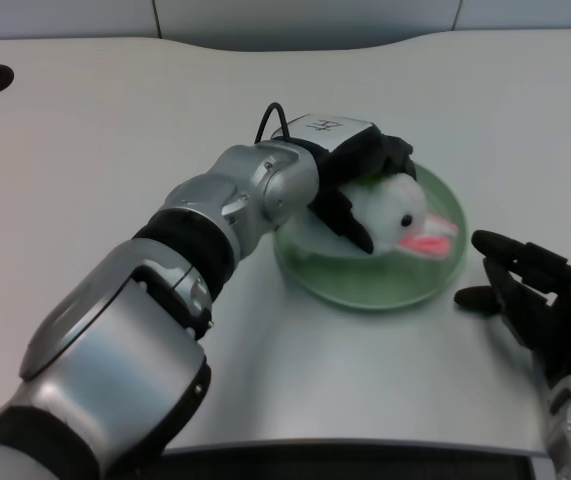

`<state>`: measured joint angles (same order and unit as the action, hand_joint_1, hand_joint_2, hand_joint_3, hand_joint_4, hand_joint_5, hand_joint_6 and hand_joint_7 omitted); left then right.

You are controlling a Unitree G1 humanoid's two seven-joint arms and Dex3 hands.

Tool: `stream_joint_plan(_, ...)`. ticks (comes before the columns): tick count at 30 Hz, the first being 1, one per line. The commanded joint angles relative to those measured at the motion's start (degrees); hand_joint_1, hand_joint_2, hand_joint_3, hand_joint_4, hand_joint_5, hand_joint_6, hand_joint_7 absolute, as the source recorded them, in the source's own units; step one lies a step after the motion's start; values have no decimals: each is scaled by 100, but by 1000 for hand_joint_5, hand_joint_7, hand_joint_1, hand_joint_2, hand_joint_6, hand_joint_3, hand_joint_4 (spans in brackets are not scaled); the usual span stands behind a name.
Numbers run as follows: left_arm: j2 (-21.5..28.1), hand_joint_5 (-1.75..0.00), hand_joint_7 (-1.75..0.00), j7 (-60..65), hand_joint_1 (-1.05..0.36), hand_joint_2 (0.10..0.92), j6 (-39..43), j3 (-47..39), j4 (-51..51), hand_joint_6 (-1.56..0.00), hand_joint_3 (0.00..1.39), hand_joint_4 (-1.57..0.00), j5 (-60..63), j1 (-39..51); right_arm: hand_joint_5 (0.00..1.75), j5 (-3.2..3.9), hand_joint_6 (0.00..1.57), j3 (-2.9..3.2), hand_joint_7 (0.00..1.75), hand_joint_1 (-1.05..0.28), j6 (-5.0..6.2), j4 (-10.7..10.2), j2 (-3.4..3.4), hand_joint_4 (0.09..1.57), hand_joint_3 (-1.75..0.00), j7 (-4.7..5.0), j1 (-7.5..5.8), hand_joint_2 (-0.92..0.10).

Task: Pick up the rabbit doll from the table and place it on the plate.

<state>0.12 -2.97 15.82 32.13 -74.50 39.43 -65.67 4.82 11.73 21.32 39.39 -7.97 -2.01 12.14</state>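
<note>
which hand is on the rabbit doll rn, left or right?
The left hand. Its fingers are opening around the rabbit doll on the green plate. The right hand sits beside the plate's right edge, fingers spread, holding nothing.

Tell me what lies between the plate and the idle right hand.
Nothing: in the head view, only a narrow strip of bare white table separates the green plate from the right hand. The left hand is letting go of the rabbit doll on the plate.
</note>
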Motion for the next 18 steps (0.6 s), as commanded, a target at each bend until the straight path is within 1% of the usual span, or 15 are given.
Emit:
stream_joint_plan(1, 27, -487, -37, 82, -730, 883, -65, 70, -44, -229, 1, -5, 76, -130, 833, 30, 1049, 10, 8, -400, -5, -3, 6, 912, -164, -9, -63, -921)
stream_joint_plan(2, 27, -331, -23, 85, -755, 886, -78, 79, -49, -169, 2, -1, 83, -131, 833, 27, 1051, 9, 9, -401, 2, -3, 7, 913, -164, -6, -63, -921)
stream_joint_plan(5, 28, -88, -14, 132, -800, 895, -97, 111, -58, -68, 3, 1, 130, -125, 832, 31, 1049, 10, 8, -404, -61, -43, 18, 914, -165, 17, -69, -921)
stream_joint_plan(6, 22, -60, -13, 128, -805, 896, -134, 145, -65, -57, 3, 1, 160, -129, 832, 28, 1049, 8, 8, -405, -66, -52, 17, 915, -165, 20, -71, -921)
stream_joint_plan(7, 17, -24, -5, 116, -839, 905, -165, 170, -71, -23, 7, 1, 180, -135, 832, 26, 1048, 7, 7, -404, -65, -55, 16, 915, -166, 20, -70, -921)
stream_joint_plan(8, 13, -12, -2, 107, -853, 909, -187, 188, -75, -11, 8, 1, 193, -139, 832, 25, 1047, 6, 7, -403, -65, -55, 15, 915, -167, 20, -70, -921)
stream_joint_plan(10, 4, -2, 0, 12, -889, 908, -232, 172, -81, -2, 6, 1, 163, -150, 830, 29, 1046, 11, 6, -403, -24, -13, 9, 911, -167, 5, -60, -921)
stream_joint_plan(12, -8, 0, 1, -56, -934, 905, -278, 155, -85, 0, 3, 1, 140, -161, 827, 46, 1045, 19, 5, -405, -28, 7, 6, 906, -166, -14, -54, -921)
stream_joint_plan(15, 3, 1, 1, -37, -966, 897, -243, 133, -75, 1, 1, 1, 118, -141, 831, 41, 1049, 21, 8, -407, -15, 23, 5, 915, -165, -6, -49, -921)
stream_joint_plan(18, 5, 1, 1, -79, -990, 896, -263, 114, -74, 1, 1, 1, 97, -148, 837, 87, 1053, 34, 9, -404, 8, 27, 19, 921, -165, -52, -39, -921)
